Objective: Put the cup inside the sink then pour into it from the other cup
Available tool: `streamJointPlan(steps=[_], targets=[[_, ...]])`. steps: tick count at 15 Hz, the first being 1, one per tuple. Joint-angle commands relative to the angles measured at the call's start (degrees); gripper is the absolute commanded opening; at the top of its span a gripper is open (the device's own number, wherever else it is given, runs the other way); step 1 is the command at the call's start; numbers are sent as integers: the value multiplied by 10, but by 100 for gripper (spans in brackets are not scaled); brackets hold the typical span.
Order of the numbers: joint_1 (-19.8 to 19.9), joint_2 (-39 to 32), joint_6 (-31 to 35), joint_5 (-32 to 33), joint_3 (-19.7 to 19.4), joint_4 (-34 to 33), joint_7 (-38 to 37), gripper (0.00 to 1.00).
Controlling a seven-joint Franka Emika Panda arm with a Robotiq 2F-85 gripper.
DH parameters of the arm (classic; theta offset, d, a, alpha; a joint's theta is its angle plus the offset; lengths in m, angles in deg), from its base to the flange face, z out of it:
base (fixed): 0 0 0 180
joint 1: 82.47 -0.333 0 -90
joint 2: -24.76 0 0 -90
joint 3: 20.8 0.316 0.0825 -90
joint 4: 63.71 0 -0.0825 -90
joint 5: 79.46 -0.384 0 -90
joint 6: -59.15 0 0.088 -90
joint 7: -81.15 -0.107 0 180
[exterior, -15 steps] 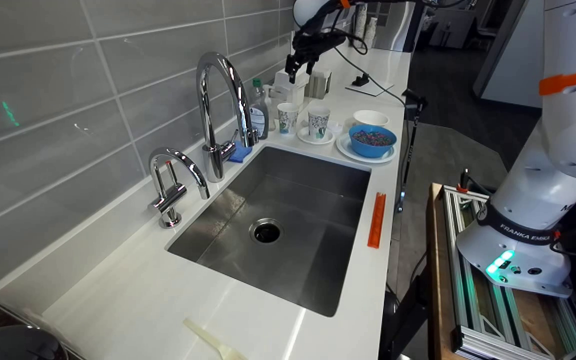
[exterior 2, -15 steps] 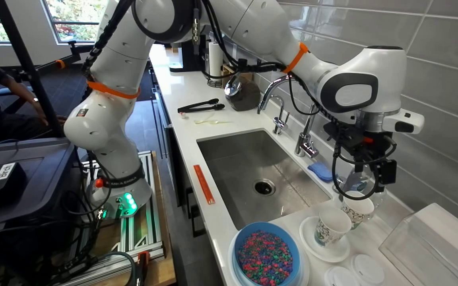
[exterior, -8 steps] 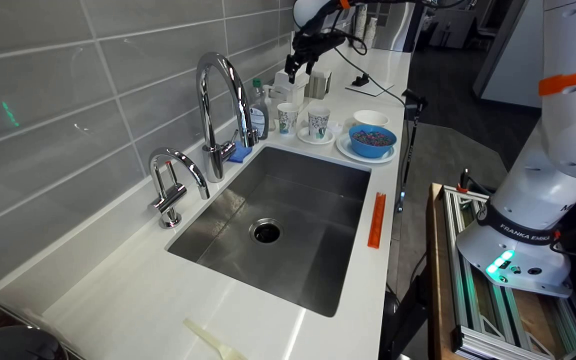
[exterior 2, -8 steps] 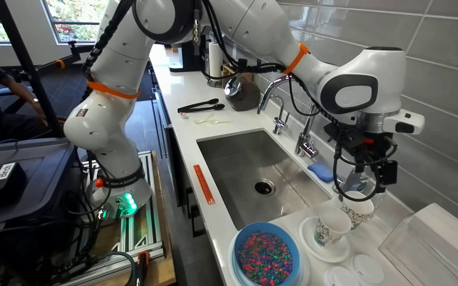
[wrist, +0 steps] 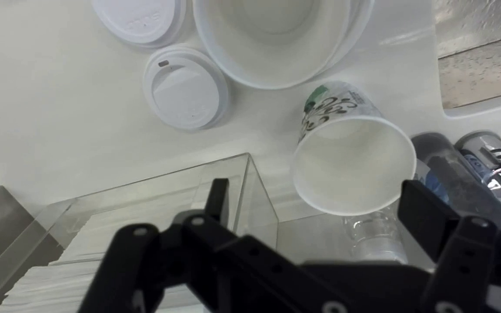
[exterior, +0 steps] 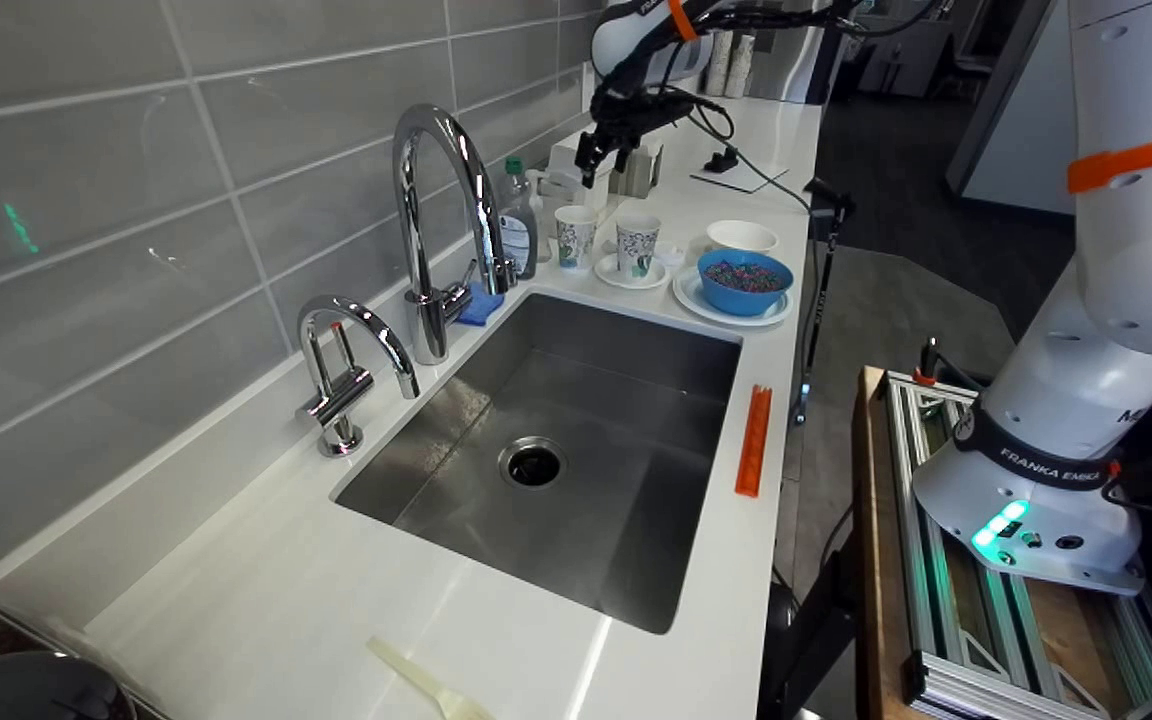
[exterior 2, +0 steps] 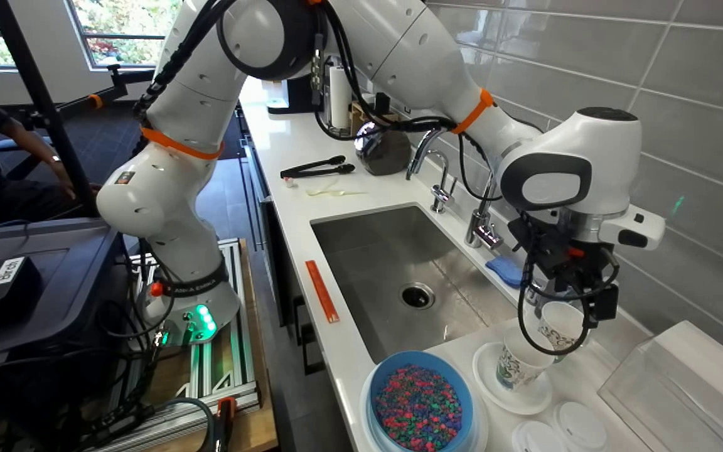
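Scroll-print paper cup (wrist: pixel 355 167) upright on surface (wrist: pixel 68 108) beside dish-soap bottle (exterior: pixel 520 225), claw (wrist: pixel 320 206) hanging higher nearby, spread, pinching nothing; off-centre descent could topple the cup, too firm a squeeze crumple it.

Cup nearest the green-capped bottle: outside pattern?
The cup has dark scrolls and a green patch on white; best in the wrist view.

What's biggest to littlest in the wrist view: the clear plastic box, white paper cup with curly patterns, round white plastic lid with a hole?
Largest: clear plastic box
Next: white curly-patterned paper cup
Smallest: white lid with hole
Nearness may make box and cup look bigger.
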Motion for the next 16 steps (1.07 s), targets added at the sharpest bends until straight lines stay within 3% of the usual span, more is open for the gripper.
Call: streamJointPlan(steps=[1, 16], targets=[[18, -12, 28, -26, 18, 13, 28, 100], [35, -83, 109, -47, 24, -1, -10, 100]])
